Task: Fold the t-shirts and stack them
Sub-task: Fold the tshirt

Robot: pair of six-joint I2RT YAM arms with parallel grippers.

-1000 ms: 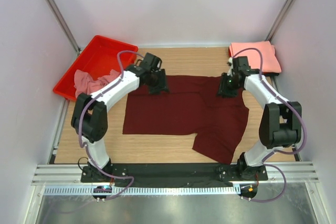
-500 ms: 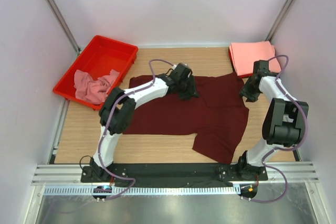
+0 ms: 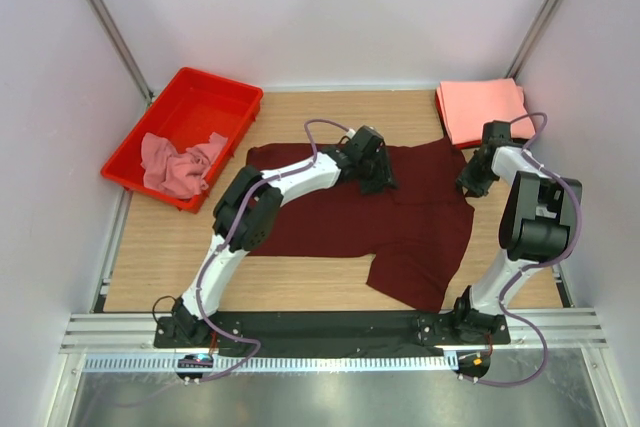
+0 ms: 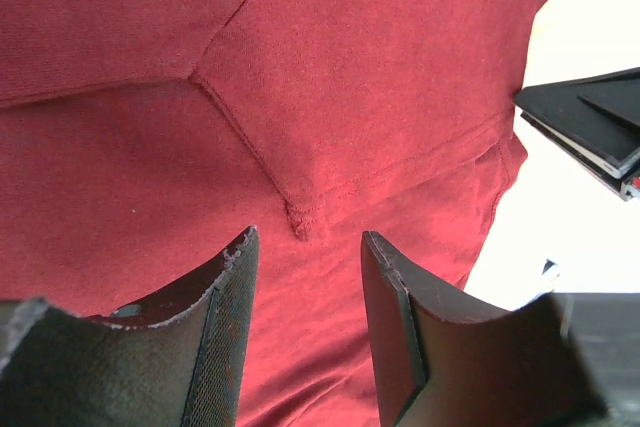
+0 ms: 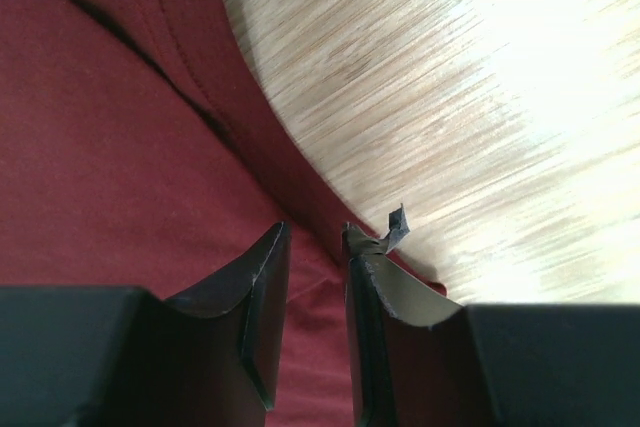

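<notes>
**Maroon shirt laid out, both hands at its far right part**

Largest first: a light wooden worktop (image 3: pixel 150 257) carrying a dark maroon cloth t-shirt (image 3: pixel 330 217). Spread flat, long axis lying left to right, with one flap reaching toward the near side at its right end. Off that shirt's far left corner, a rigid red plastic tray (image 3: pixel 222 80) holding a crumpled dusty-pink cloth shirt (image 3: pixel 175 162). Beyond its far right corner and apart from it, a folded salmon-pink cloth shirt (image 3: pixel 485 107).

Left hand (image 4: pixel 305 242) reaching over the maroon shirt, short of its far edge, right of its middle. Fingers parted, nothing between them, close above a junction of stitched seams (image 4: pixel 298 222). Right hand (image 5: pixel 313 237) down at the shirt's right edge, fingers nearly together with only a slit left. Hem running into that slit, but pinched or merely touched: cannot tell.

Judged as spreading or first fold, with stacking not yet reached. Most of the cloth lying leftward and nearward of both hands, so probably a pull or fold along the long axis, with the right hand nearer the free edge.
</notes>
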